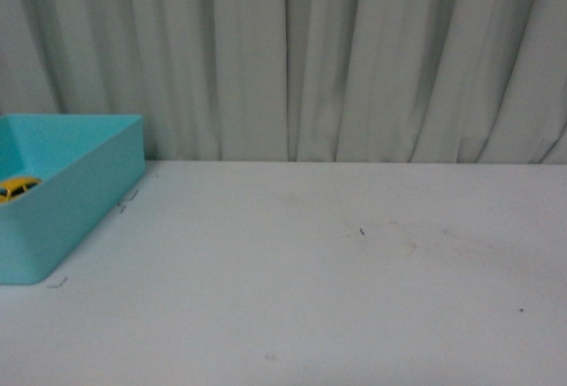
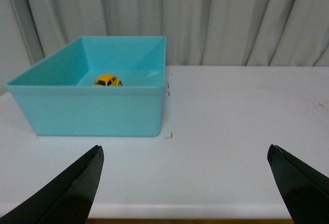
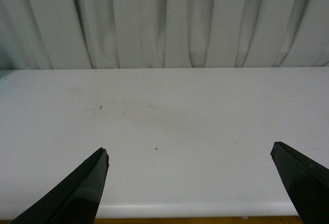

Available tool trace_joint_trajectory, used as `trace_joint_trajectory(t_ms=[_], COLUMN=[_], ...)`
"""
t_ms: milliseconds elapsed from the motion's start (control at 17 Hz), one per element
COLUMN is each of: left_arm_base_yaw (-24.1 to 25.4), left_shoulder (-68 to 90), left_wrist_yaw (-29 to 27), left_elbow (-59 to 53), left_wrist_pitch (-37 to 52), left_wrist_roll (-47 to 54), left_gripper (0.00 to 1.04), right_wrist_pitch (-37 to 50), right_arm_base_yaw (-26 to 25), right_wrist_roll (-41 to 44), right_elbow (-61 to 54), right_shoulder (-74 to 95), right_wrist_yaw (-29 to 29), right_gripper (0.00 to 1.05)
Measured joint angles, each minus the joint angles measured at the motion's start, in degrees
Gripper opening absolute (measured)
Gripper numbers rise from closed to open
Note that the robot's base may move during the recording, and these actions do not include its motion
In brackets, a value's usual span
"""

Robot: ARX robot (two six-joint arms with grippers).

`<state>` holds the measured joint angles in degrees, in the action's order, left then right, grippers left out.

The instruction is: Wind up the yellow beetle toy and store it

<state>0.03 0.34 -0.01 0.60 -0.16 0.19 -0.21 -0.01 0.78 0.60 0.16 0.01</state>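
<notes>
the yellow beetle toy (image 2: pixel 107 80) sits inside the turquoise bin (image 2: pixel 97 111) at the far left of the white table (image 1: pixel 337 271), ahead and to the left of my left gripper (image 2: pixel 185 183) and beyond the bin's near wall, so my left arm is clearly the nearer; its long axis runs roughly across that gripper's line of sight. both my left gripper and my right gripper (image 3: pixel 190 183) stand wide apart and empty, short of the table edge. i can read no brand, label or writing anywhere, only small dark marks on the tabletop

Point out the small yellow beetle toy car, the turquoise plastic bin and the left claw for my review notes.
Small glossy yellow beetle toy car (image 2: pixel 107 80), left wrist view, on its roof.
Turquoise rectangular plastic bin (image 2: pixel 97 111), left wrist view, on its near outer wall.
Left claw (image 2: pixel 185 183), left wrist view, midway between its black fingertips, spread wide.
</notes>
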Motion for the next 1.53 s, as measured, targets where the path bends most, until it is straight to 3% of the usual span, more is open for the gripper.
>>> trace_joint_trajectory(t_ms=[1529], left_arm_base_yaw=[0.0], left_shoulder=[0.0], left_wrist_yaw=[0.0], left_elbow=[0.0], left_wrist_pitch=[-0.2], left_wrist_roll=[-0.1], left_gripper=[0.98], right_wrist_pitch=[-0.1], right_arm_base_yaw=[0.0], right_wrist_roll=[-0.2], right_elbow=[0.0], right_shoulder=[0.0], right_wrist_yaw=[0.0], right_gripper=[0.98])
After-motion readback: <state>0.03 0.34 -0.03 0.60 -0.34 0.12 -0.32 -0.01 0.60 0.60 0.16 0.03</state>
